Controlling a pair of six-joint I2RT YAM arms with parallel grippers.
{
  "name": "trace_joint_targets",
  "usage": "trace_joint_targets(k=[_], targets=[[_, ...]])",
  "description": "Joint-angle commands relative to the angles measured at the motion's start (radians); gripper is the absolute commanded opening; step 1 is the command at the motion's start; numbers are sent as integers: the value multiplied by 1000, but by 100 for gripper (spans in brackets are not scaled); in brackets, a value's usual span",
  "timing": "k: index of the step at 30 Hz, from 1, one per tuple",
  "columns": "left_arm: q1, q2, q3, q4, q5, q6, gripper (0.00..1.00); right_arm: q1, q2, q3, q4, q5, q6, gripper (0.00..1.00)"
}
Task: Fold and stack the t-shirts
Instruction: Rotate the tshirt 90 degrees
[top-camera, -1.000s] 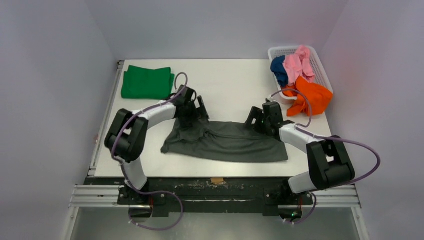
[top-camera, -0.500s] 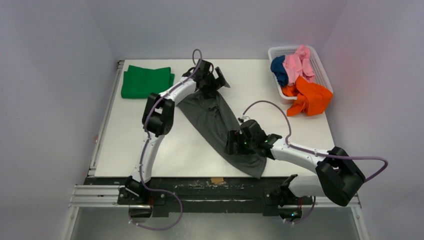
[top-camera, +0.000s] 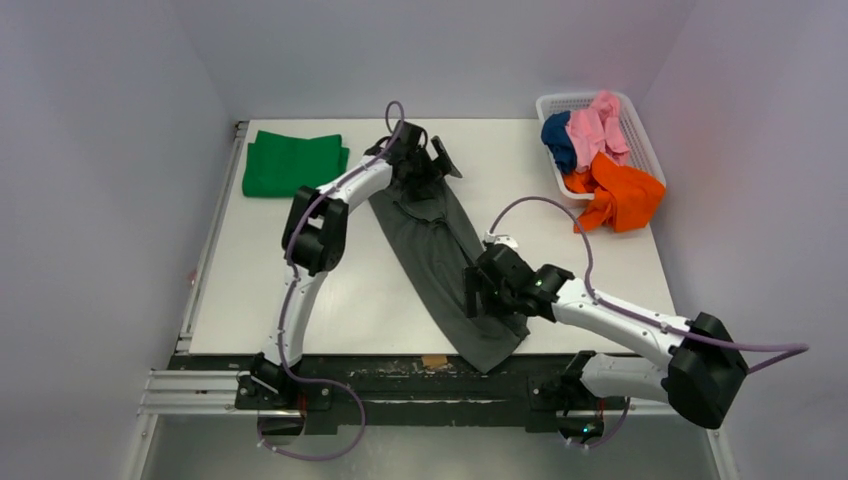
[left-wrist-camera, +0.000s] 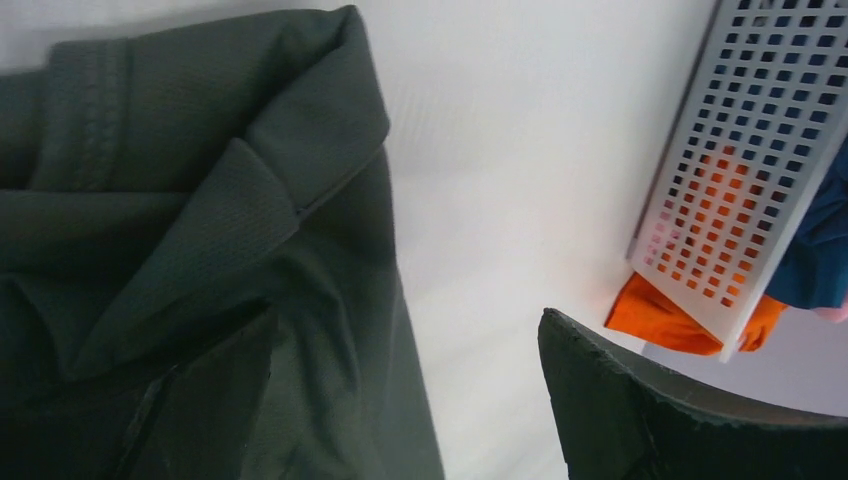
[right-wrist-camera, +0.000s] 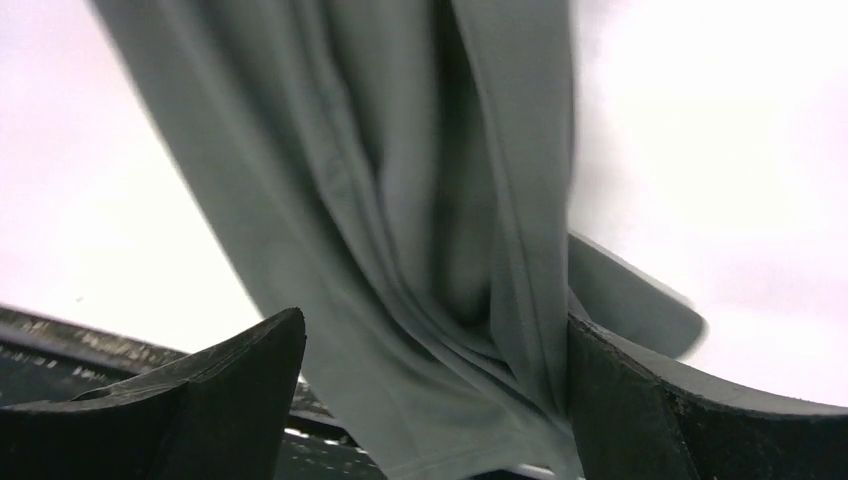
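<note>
Grey t-shirt (top-camera: 430, 235) lies as diagonal strip, likely for straightening before folding; left gripper (top-camera: 425, 172) at far end, right gripper (right-wrist-camera: 432, 320) near end, both spread, not pinching.

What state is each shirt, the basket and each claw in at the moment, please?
Grey shirt: bunched into a diagonal strip, near end past the table edge.
Green shirt: folded, flat.
Basket: upright, holding shirts.
Orange shirt: crumpled, spilling over the basket's rim.
Pink shirt: crumpled in basket.
Navy shirt: crumpled in basket.
Left claw: open.
Right claw: open around grey shirt.
</note>
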Motion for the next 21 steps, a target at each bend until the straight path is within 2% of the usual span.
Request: trace_joint_targets(k=[1, 5, 9, 11, 14, 17, 21], targets=[[5, -133, -9, -133, -139, 132, 100, -2, -84, -11, -223, 223, 197, 92], [6, -193, 28, -195, -194, 203, 100, -2, -198, -50, -268, 253, 269, 96], [7, -231, 41, -213, -228, 234, 100, -2, -333, -102, -86, 34, 101, 94], [11, -233, 50, -229, -218, 241, 100, -3, -367, -133, -37, -33, 87, 94], [11, -244, 6, -221, -173, 248, 100, -2, -361, -132, -95, 33, 134, 94], [9, -261, -116, -120, -91, 246, 100, -2, -333, -136, -126, 111, 195, 95], [7, -208, -162, -115, -16, 249, 100, -2, -273, -161, 44, 5, 152, 95]])
